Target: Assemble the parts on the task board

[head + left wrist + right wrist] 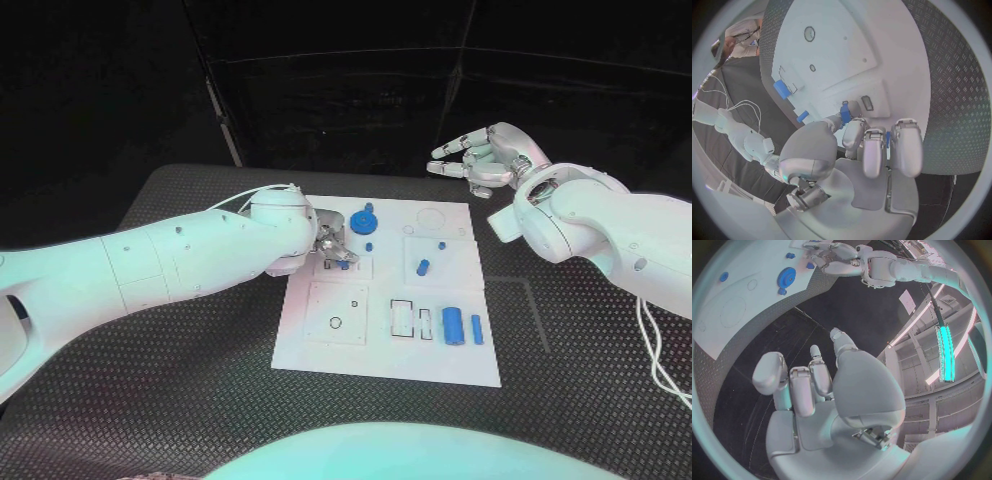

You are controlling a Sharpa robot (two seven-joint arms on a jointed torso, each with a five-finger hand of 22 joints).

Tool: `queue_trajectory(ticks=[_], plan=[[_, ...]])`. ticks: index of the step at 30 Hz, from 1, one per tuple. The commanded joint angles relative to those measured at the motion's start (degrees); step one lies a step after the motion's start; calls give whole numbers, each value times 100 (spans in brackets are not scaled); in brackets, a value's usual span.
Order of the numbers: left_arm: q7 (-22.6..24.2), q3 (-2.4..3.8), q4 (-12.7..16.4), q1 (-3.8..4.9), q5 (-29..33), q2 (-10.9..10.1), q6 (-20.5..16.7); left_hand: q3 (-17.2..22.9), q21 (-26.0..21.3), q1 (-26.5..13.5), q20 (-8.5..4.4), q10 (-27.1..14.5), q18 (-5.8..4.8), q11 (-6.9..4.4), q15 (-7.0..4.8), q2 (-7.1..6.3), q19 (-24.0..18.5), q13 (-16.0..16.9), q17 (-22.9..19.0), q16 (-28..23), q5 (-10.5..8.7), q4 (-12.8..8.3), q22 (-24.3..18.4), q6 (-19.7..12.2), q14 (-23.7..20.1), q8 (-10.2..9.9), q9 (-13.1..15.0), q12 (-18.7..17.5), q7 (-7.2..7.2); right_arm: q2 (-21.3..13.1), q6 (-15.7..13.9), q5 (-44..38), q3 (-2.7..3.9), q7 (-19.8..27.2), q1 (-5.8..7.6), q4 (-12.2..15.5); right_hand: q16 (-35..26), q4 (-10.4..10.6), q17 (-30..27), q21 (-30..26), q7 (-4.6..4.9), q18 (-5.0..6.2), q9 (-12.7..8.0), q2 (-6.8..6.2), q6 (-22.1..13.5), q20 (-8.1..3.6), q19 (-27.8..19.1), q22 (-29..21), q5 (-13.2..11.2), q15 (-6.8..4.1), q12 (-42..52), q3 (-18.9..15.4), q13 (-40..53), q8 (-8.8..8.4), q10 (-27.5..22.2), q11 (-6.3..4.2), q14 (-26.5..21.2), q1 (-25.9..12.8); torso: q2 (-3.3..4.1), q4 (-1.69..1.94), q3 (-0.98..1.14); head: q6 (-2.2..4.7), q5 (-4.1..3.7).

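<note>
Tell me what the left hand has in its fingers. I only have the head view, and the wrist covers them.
Observer: In the left wrist view the left hand pinches a small blue part at its fingertips, as far as I can tell.
Operator: Say what lies beside that part.
Observer: A small rectangular opening in the task board sits right next to the fingertips.
Operator: Check the right palm.
Observer: In the right wrist view the right hand has a bare palm and its fingers are apart, with nothing in them.
</note>
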Motion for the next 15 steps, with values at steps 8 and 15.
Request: queue_trajectory(ticks=[8, 15], plan=[[-126, -25, 16, -31, -101, -34, -180, 492, 9, 170, -19, 0, -42, 2, -17, 146, 19, -24, 1509, 18, 5, -394, 516, -49, 594, 38, 16, -2, -10, 1, 44, -16, 5, 29, 10, 5, -12, -11, 698, -17, -8, -11, -8, 23, -20, -31, 15, -3, -23, -46, -3, -34, 0, 37, -16, -24, 431, -43, 3, 4, -2, -11, 1], [-126, -25, 22, -34, -101, -18, -176, 507, 11, 168, -19, 0, -43, 3, -16, 146, 21, -26, 1509, 18, 4, -399, 519, -50, 594, 39, 18, -2, -9, 8, 52, -16, 5, 28, 10, -1, -12, -11, 698, -17, -8, -11, -8, 23, -20, -31, 15, -3, -23, -46, -3, -34, 0, 37, -16, -24, 431, -43, -1, -1, 2, -25, 8]])
